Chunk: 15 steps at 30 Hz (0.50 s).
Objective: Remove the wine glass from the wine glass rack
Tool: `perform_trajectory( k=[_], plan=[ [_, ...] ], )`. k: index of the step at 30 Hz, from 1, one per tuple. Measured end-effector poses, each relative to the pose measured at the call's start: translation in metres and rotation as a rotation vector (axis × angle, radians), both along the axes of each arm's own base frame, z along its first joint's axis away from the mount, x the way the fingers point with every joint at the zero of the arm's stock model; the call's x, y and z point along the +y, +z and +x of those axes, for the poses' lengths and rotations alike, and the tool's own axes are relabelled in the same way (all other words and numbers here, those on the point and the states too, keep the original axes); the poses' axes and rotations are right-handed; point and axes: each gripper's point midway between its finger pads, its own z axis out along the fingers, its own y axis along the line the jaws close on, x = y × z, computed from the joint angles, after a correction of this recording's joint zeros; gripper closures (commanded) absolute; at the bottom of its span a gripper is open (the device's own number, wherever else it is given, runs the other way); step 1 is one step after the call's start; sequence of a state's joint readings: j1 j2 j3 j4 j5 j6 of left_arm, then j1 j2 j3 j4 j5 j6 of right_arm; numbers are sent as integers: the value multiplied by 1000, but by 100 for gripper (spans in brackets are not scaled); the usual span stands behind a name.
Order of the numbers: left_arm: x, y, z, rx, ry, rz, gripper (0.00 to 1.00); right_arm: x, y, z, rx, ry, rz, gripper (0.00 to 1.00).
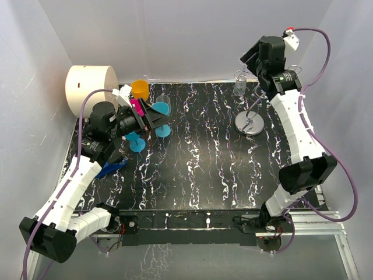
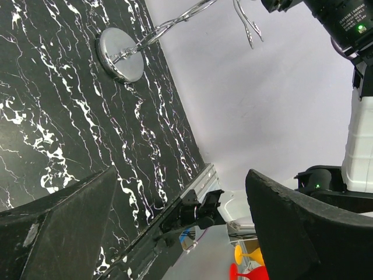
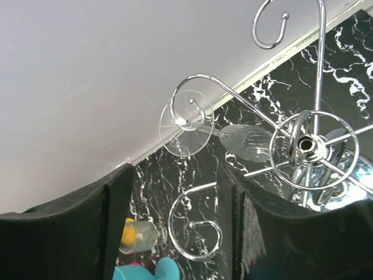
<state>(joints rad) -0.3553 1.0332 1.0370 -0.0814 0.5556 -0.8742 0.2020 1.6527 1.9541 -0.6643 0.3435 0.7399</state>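
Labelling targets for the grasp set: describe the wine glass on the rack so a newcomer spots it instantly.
On the black marble table, find the silver wire rack at the far right. The wine glass hangs bowl-down from one curled arm, its foot caught in the spiral. It is the only glass on the rack, clear and ribbed; the coloured cups stand far left.

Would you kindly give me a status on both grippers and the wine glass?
Left gripper open, empty. Right gripper open above wine glass rack. Wine glass hangs from curled arm, untouched. Rack wires crowd it.
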Motion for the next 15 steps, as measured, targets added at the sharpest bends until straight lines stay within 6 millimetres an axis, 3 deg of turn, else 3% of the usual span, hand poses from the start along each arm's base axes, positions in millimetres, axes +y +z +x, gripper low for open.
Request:
perform_trajectory(
  k=[5,15],
  plan=[
    [1,0,-3,-5,-4,1,9,-3,-4,9,-10,-53,50,53],
    [2,5,-7,-33,-10,3,9,-8,-14,23,-20,-138,119,54]
  ],
)
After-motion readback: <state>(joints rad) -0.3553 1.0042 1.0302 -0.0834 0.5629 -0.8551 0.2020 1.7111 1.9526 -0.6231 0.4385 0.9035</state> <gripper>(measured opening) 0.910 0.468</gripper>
